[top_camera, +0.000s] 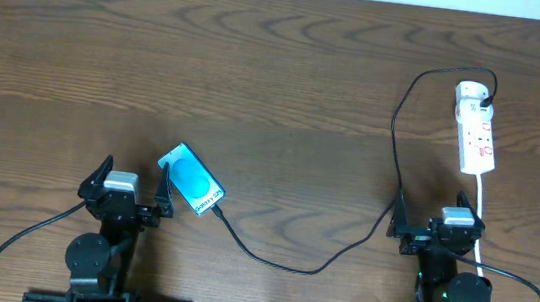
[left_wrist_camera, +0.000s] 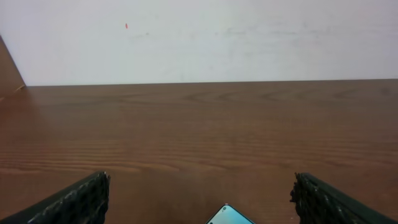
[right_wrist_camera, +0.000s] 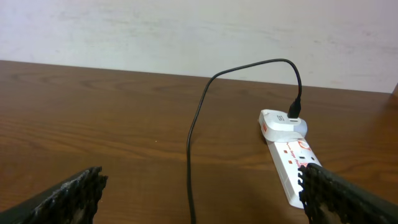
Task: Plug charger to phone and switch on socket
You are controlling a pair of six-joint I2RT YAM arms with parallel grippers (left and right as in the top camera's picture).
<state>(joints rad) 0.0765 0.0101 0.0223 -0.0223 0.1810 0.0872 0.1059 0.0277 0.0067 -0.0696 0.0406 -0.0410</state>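
Note:
The phone (top_camera: pixel 191 180) lies flat and skewed on the wooden table, cyan screen up, just right of my left gripper (top_camera: pixel 129 180); only its corner (left_wrist_camera: pixel 229 216) shows in the left wrist view. The charger (top_camera: pixel 308 269), a thin black cable, runs from the phone's near right end across the table and up to a white adapter (top_camera: pixel 473 91) on the socket (top_camera: pixel 478 133). I cannot tell whether its tip is inserted. My left gripper (left_wrist_camera: pixel 200 183) is open and holds nothing. My right gripper (top_camera: pixel 439 213) (right_wrist_camera: pixel 200 180) is open too, with the cable (right_wrist_camera: pixel 189 143) ahead and the socket (right_wrist_camera: pixel 289 168) right.
The socket's white cord (top_camera: pixel 483 209) drops past the right arm toward the table's near edge. A pale wall (right_wrist_camera: pixel 186 31) stands behind the far table edge. Both arm bases sit at the near edge.

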